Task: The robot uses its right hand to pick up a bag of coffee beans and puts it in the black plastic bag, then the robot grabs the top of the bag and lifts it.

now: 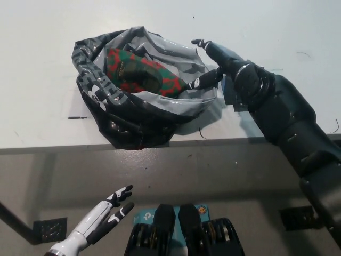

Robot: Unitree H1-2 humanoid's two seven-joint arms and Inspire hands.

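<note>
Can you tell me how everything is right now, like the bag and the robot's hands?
black plastic bag: on the table, mouth wide open.
bag of coffee beans: lying inside the plastic bag.
right hand: open, fingers apart at the bag's right rim, holding nothing.
left hand: open, resting low, below the table's edge.
table: white, holding the bag.
</note>
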